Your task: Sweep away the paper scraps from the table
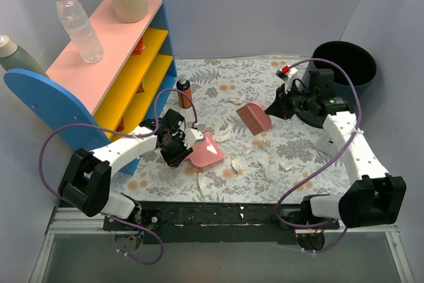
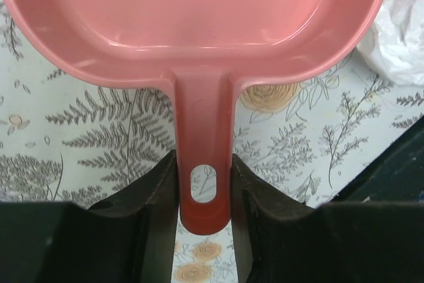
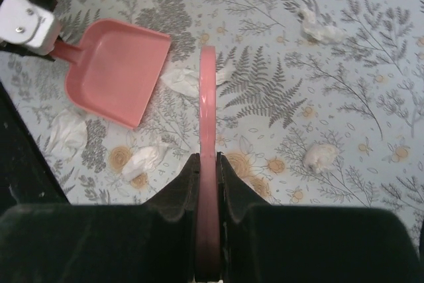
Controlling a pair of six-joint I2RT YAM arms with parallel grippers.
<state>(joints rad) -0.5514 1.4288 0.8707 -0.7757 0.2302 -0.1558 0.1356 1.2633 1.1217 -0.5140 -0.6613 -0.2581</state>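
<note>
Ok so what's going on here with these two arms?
The left pincer is shut on the handle of a pink dustpan, which looks empty. The right pincer holds a pink brush farther back. White paper scraps lie scattered on the table around both, so the sweeping is not yet done.

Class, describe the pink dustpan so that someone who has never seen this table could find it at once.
Start at the blue, pink and yellow shelf on the left. Just in front of it, the left gripper holds the dustpan by its handle over the flowered table. Unlike the pink brush to its right, it is a shallow open tray.
</note>
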